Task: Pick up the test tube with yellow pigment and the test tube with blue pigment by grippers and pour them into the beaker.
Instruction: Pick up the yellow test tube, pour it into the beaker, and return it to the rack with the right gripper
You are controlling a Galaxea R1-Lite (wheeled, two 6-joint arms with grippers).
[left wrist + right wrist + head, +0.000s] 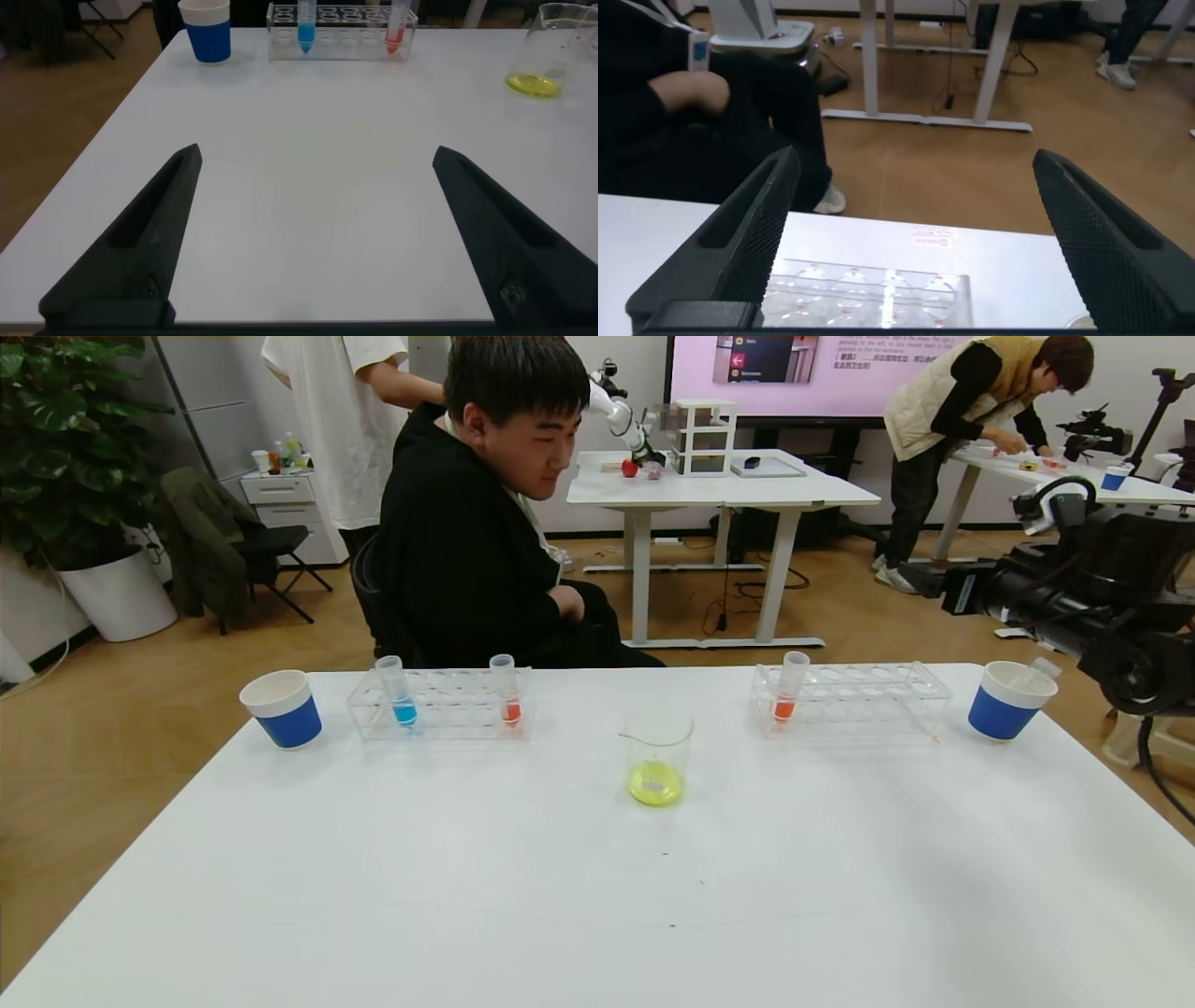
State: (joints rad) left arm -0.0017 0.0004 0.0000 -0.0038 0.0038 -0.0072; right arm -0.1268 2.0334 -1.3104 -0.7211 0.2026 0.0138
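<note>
Two clear racks stand on the white table. The clear tube of cyan-blue liquid stands in the left rack. The clear glass beaker between the racks holds yellow liquid. An emptied tube leans in the right blue-and-white paper cup. The left gripper and the right gripper both stand wide apart, holding nothing.

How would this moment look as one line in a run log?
beaker: yellow liquid inside | blue tube: in left rack | right gripper: open above right rack | left gripper: open over table
</note>
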